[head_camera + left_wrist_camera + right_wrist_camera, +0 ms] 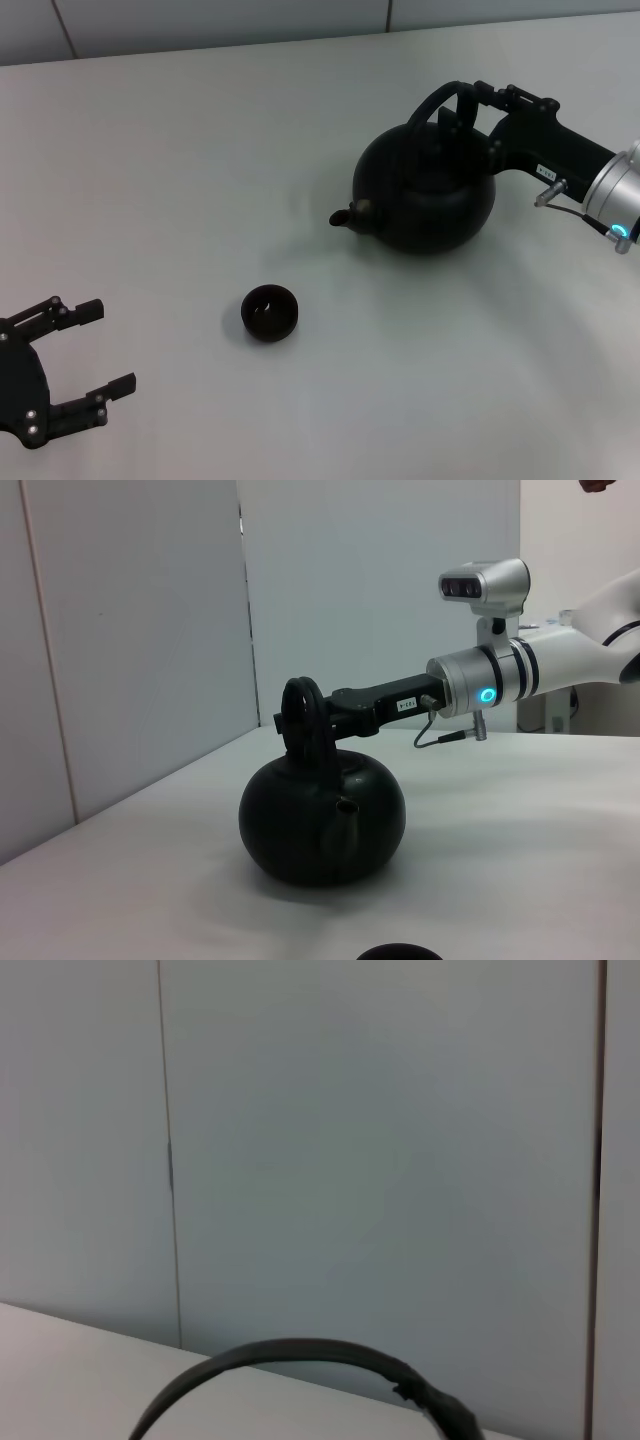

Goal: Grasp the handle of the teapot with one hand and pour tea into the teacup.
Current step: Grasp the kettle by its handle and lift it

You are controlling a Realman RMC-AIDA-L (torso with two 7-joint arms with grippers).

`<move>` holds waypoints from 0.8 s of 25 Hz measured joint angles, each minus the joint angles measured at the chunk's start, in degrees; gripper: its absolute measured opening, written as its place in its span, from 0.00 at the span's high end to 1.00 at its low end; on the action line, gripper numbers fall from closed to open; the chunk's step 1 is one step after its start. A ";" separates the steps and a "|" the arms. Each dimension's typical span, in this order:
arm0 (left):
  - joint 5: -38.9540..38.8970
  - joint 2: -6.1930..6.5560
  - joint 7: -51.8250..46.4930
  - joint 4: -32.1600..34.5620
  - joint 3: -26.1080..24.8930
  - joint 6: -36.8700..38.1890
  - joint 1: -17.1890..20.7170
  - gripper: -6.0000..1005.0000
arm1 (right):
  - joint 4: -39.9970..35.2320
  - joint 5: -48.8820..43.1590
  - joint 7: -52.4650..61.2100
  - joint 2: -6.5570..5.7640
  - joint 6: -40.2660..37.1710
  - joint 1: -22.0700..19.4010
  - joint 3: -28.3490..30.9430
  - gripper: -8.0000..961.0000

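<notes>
In the head view, the teapot [425, 195] sits on the pale surface [200, 150] with its spout aimed at the robot's left. The right tool [478, 103] reaches in from the right and meets the handle [440, 100] at its top; whether it is clamped there cannot be told. The teacup [270, 312] stands well apart, nearer the robot and to the spout's left. The left tool [95, 350] rests spread wide at the near left edge, grasping nothing.

In the left wrist view, the teapot [322, 815] faces the camera, the right tool [300, 720] level with the handle [305, 720]. A small white label on the arm is unreadable.

The right wrist view shows only the handle's arc [300, 1360].
</notes>
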 joint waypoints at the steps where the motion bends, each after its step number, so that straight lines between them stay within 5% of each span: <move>1: 0.00 0.00 0.00 0.00 0.00 0.01 0.00 0.20 | 0.04 0.00 0.00 0.03 0.01 -0.03 -0.02 0.40; 6: 0.00 -0.06 0.00 0.08 -0.33 0.02 -0.12 0.20 | 0.16 -0.04 0.10 0.13 0.04 -0.11 -0.04 0.44; 17: -0.01 -0.09 0.00 0.02 -0.63 -0.18 -0.27 0.20 | 0.06 -0.05 -0.28 0.14 -0.46 -0.17 -0.04 0.87; 20: -0.01 -0.09 0.00 0.00 -0.63 -0.19 -0.31 0.20 | 0.08 -0.04 -0.42 0.14 -0.93 -0.14 -0.04 0.88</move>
